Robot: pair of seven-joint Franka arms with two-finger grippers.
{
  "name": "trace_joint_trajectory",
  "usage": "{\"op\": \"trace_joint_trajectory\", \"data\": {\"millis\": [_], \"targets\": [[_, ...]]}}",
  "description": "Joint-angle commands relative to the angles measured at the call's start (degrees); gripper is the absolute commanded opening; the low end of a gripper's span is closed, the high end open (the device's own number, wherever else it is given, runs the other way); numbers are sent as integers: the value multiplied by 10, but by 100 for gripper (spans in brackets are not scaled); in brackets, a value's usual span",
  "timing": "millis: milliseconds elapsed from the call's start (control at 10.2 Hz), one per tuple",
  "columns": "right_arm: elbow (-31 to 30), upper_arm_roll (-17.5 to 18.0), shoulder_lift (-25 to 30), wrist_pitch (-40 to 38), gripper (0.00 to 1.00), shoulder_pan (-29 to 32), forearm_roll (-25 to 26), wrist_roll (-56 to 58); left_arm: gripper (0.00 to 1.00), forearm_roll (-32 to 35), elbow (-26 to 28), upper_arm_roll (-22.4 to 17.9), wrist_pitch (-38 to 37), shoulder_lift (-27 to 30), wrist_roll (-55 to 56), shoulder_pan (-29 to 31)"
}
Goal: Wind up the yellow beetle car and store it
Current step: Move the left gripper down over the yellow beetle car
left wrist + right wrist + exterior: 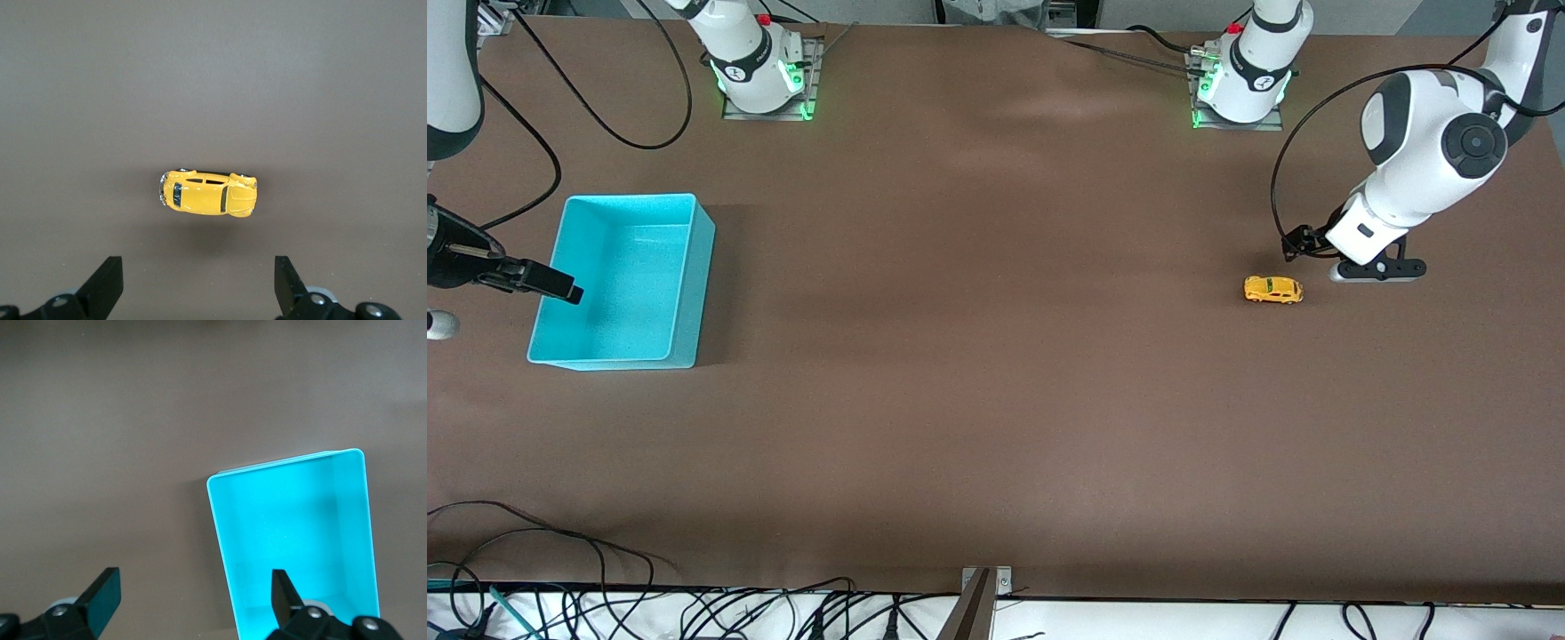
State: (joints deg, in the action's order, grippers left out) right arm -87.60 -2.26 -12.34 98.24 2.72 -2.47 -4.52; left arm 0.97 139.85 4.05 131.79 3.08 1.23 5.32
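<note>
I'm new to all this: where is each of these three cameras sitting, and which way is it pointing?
Front view: high across the table, facing both arm bases; shows the yellow beetle car, the turquoise bin, the left claw and the right claw.
Left wrist view: on the left arm's wrist, looking down at the car; its open claw shows.
Right wrist view: on the right arm's wrist, looking down at the bin; its open claw shows.
Shared: front and left wrist see the car; front and right wrist see the bin.

R hand [507,302] part cut by frame edge.
</note>
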Motion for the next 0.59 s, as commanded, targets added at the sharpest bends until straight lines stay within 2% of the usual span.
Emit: {"op": "trace_joint_trajectory", "data": {"millis": [0,392,490], "targets": [[6,2,-1,-3,100,2,-10,-3,100,-10,29,3,30,-6,-80,4],[6,2,-1,-2,100,2,-10,-3,100,-10,43,2,37,-25,-275,5],[6,2,-1,-2,100,2,-10,-3,100,-10,41,2,40,-31,-354,5]]}}
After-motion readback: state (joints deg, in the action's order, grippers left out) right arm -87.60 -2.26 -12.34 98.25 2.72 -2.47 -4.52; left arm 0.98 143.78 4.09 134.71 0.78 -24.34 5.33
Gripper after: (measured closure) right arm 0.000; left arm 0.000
